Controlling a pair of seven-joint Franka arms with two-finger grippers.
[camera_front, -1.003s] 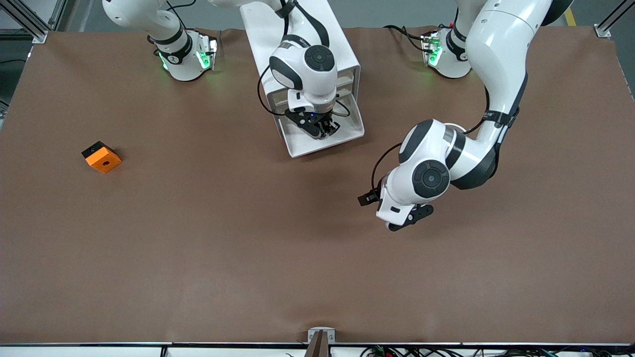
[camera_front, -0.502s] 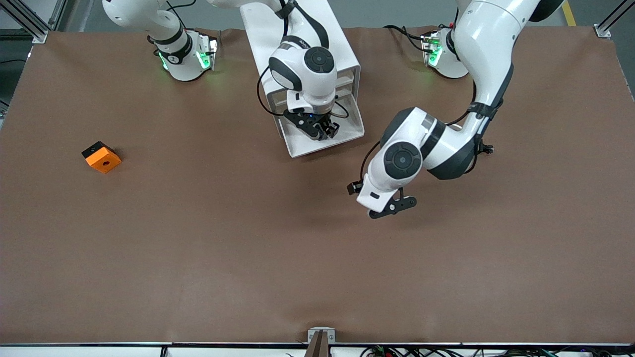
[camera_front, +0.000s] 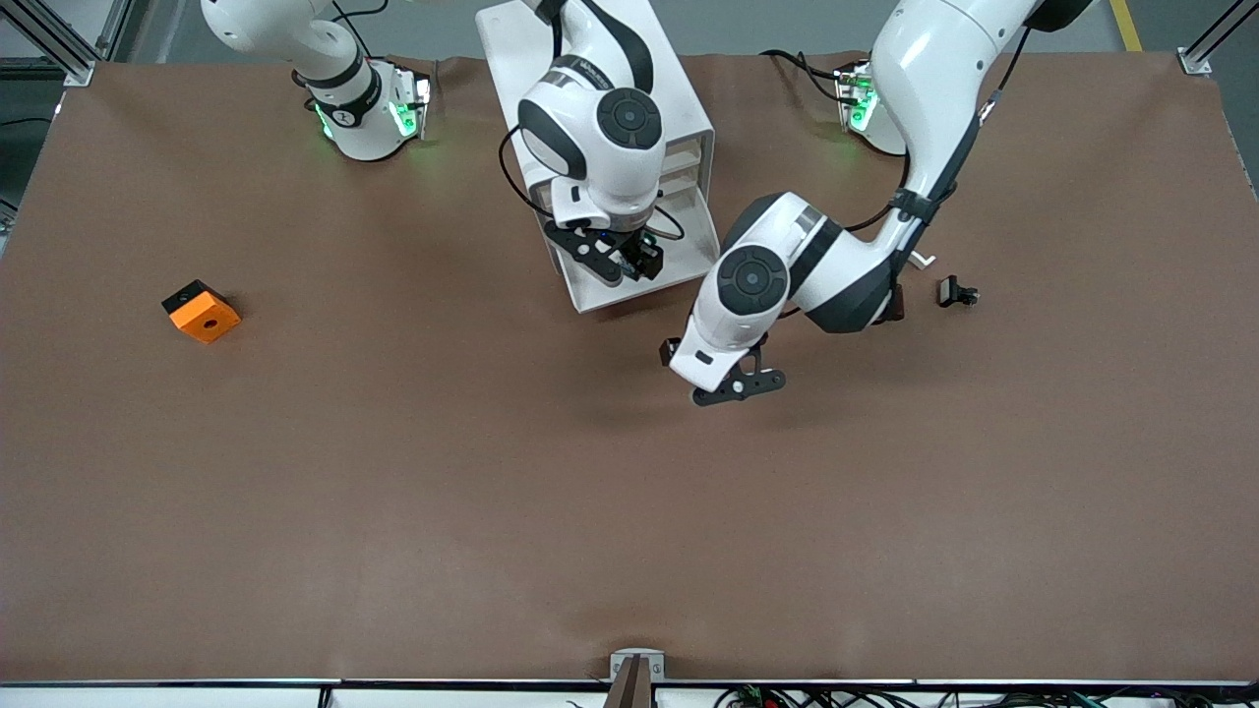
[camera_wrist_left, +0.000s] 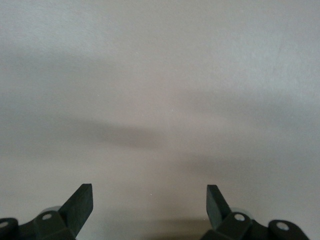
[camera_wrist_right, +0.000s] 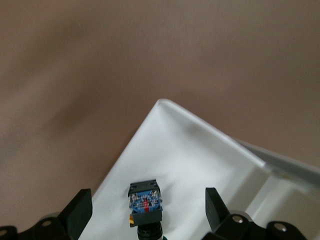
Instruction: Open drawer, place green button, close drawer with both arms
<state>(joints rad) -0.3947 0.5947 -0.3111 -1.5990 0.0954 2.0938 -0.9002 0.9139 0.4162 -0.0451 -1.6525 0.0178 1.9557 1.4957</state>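
Note:
The white drawer (camera_front: 693, 258) stands pulled out of the white cabinet (camera_front: 511, 59). My right gripper (camera_front: 618, 258) hangs open high over the drawer. In the right wrist view the button (camera_wrist_right: 146, 202) lies on the drawer floor (camera_wrist_right: 200, 155) between the spread fingers of the right gripper (camera_wrist_right: 149, 200), touching neither; its blue base and black middle show, with the green cap at the frame edge. The front view hides the button under the gripper. My left gripper (camera_front: 738, 385) is open and empty over bare table in front of the drawer; the left wrist view shows it (camera_wrist_left: 150, 195) over bare mat.
An orange square block with a hole (camera_front: 202, 312) lies toward the right arm's end of the table. A small black clip part (camera_front: 956, 292) lies toward the left arm's end, beside the left arm's elbow.
The left arm has swung toward the drawer, carrying its open gripper closer to the drawer's front and uncovering the black clip. The right gripper has lifted slightly over the drawer.

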